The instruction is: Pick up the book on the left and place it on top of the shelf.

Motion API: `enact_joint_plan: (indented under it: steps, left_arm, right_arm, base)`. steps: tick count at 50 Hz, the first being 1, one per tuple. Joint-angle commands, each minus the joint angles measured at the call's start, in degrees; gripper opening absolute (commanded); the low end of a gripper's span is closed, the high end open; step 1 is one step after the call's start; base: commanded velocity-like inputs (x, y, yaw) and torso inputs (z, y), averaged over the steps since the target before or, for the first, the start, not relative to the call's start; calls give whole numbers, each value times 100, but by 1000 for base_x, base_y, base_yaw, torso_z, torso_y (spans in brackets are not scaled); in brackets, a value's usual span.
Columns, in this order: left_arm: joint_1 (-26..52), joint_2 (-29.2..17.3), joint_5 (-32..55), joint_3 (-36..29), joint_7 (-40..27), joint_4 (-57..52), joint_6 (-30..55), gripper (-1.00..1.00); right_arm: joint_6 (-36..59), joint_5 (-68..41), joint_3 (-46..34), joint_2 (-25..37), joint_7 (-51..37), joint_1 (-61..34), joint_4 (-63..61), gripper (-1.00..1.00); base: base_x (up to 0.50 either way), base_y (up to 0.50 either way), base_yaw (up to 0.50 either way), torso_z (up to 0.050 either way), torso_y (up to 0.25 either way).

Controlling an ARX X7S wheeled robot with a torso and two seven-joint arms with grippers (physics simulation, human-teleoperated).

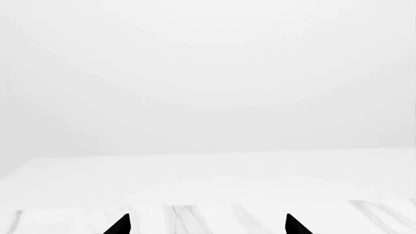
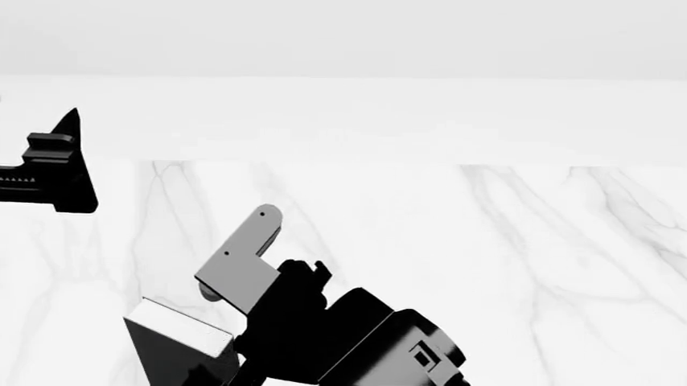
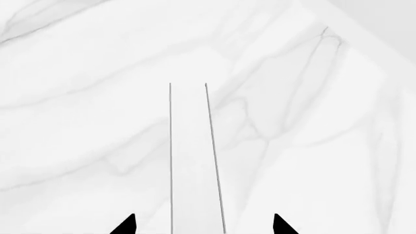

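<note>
The book (image 2: 177, 346) is dark with a white page edge and sits at the bottom left of the head view, partly behind my right arm (image 2: 343, 342). In the right wrist view its white page edge (image 3: 195, 146) runs away from the camera between two thin dark cover lines. My right gripper (image 3: 202, 224) straddles the near end, and a gap shows between each fingertip and the book. I cannot tell whether the book rests on the table. My left gripper (image 2: 48, 173) is open and empty at the far left, raised; its wrist view (image 1: 206, 225) shows only table and wall. The shelf is out of view.
A white marble table (image 2: 483, 265) fills the view, with a plain white ledge and wall (image 2: 343, 112) along its far edge. A grey bracket (image 2: 241, 257) sticks up from my right wrist. No other books show.
</note>
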State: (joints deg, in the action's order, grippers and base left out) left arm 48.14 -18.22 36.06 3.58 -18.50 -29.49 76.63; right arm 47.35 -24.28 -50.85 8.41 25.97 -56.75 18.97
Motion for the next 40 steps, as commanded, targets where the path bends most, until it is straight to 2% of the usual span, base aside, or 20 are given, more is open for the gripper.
enact_joint_plan:
  steps: [1,20,40]
  left_arm:
    - [-7,-13,35,-12,-17,16,-27,100]
    - [-30,-45,92,-19,-53,21,-62,100]
    - [-72,-79,130,-47,-91,49,-125,100]
  right_arm:
    - [-156,19,-73,-69,35,28,235,100]
    - [-670,137,-264,-333,222,41,1201,100]
    - [-904,168,-412,-350,220,144,1341,100]
  base:
    - [0,0,0,0,0]
    - [0,0,0,0,0]
    - [0,0,0,0,0]
